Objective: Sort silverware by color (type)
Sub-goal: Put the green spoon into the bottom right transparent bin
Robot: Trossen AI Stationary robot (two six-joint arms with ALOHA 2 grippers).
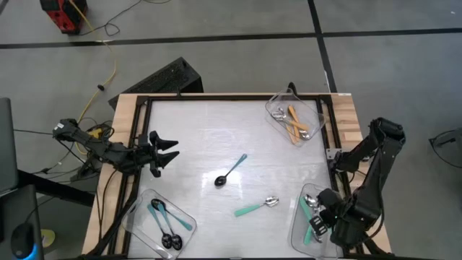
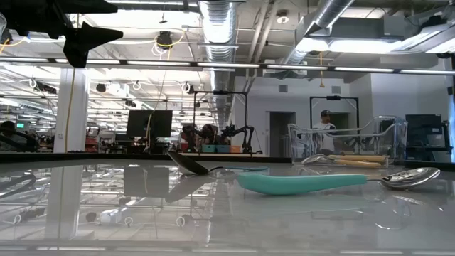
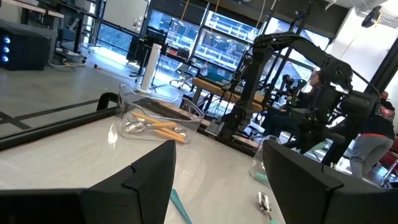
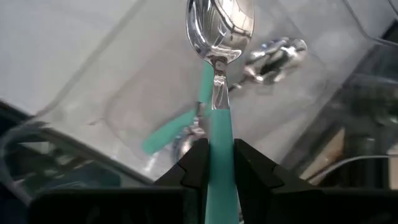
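My right gripper (image 4: 219, 158) hangs over the clear tray (image 1: 297, 230) at the table's near right and is shut on a teal-handled spoon (image 4: 219, 74) with a silver bowl. Two more teal spoons (image 4: 171, 134) lie in that tray below it. One teal spoon (image 1: 256, 207) and a blue-handled spoon with a black bowl (image 1: 231, 171) lie flat mid-table. Orange-handled spoons (image 1: 294, 124) fill the far-right tray, blue ones (image 1: 164, 222) the near-left tray. My left gripper (image 1: 164, 149) waits open above the table's left side. My right gripper pinches the teal handle (image 4: 219, 134) between its two fingers, coming from above and pointing down. The handle runs out past the fingertips with the silver bowl (image 4: 221, 25) at the free end. The spoon is lifted clear, above the tray's inside.
The two loose spoons lie in the middle, with bare white tabletop around them. A black frame (image 1: 216, 99) borders the table's far and side edges. The clear trays (image 1: 285, 108) have raised walls. A person (image 3: 367, 137) sits beyond the table's right side.
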